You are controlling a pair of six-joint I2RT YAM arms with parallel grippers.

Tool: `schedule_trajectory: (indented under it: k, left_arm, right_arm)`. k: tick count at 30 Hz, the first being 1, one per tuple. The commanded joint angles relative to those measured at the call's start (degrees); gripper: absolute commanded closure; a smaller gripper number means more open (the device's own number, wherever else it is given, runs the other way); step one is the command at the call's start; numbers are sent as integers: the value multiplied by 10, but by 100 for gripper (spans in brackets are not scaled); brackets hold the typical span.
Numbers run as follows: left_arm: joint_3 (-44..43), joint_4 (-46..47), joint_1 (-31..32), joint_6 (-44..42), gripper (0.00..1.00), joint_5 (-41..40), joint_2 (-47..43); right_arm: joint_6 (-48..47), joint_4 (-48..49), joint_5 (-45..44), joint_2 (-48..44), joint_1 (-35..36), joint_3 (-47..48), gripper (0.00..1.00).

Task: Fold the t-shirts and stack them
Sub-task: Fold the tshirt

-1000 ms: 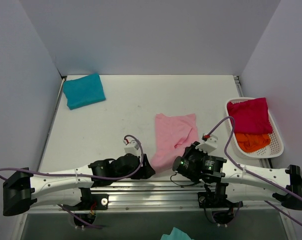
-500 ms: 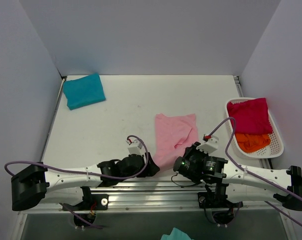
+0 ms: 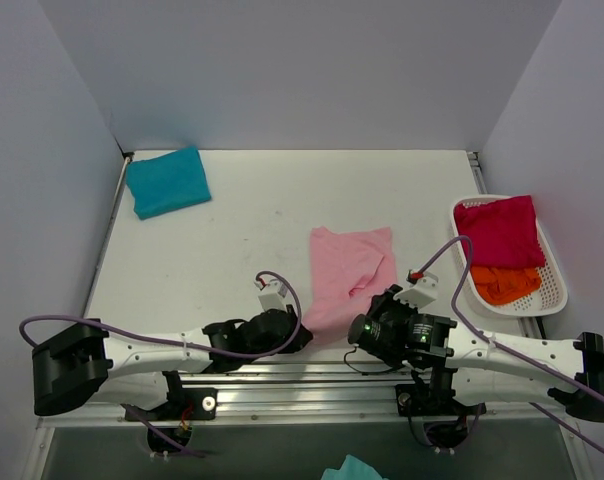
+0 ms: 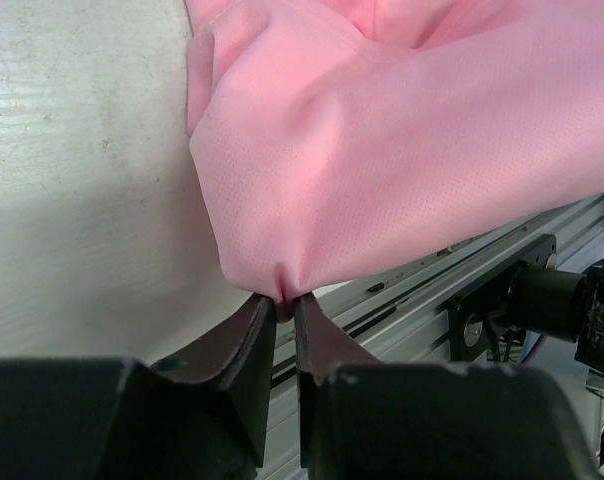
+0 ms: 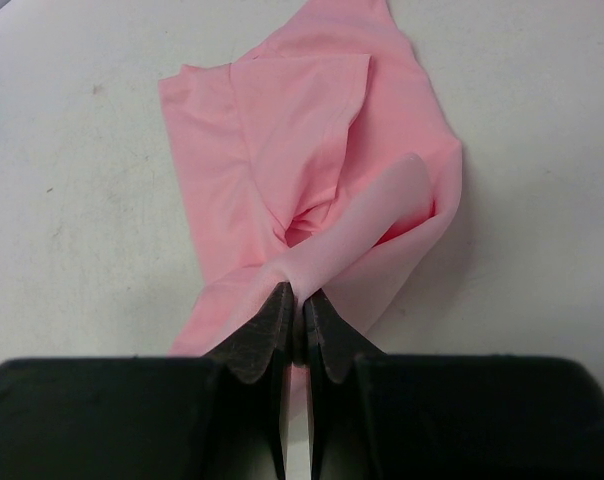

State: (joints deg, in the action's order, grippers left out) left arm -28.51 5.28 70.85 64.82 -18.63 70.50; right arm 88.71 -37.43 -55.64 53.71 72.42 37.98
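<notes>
- Left tool (image 4: pixel 285 300) and right tool (image 5: pixel 294 295) are each pinching a near edge of the pink t-shirt (image 3: pixel 352 265), which is lying rumpled on the tabletop (image 3: pixel 232 220).
- Folding is just starting; the next move is likely calling for an even, taut lift.

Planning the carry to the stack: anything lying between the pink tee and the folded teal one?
Nothing visible. Only bare table lies between the pink tee and the teal tee in the far-left corner. The basket sits off right, outside that path. The left tool and right tool both pinch the pink tee.
</notes>
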Motion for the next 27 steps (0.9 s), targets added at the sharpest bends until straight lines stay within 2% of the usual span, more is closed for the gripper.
schedule_trajectory:
  k: [1, 8, 14, 17, 27]
  left_arm:
    - [-22, 18, 3, -6, 80, -22, 5]
    - [-47, -47, 3, -13, 96, -49, -27]
    - [-105, -184, 2, -51, 98, -84, -91]
    - [-135, -218, -1, -68, 98, -105, -106]
    - [-175, -175, -56, -137, 98, -48, -63]
  right_arm:
    - [16, -15, -22, -7, 2, -3, 100]
    - [18, -25, -16, -25, 3, -7, 100]
    - [21, -15, 5, -41, 11, -20, 100]
    - [29, -19, 2, -43, 12, -25, 100]
    - [13, -25, -33, -8, 11, 17, 100]
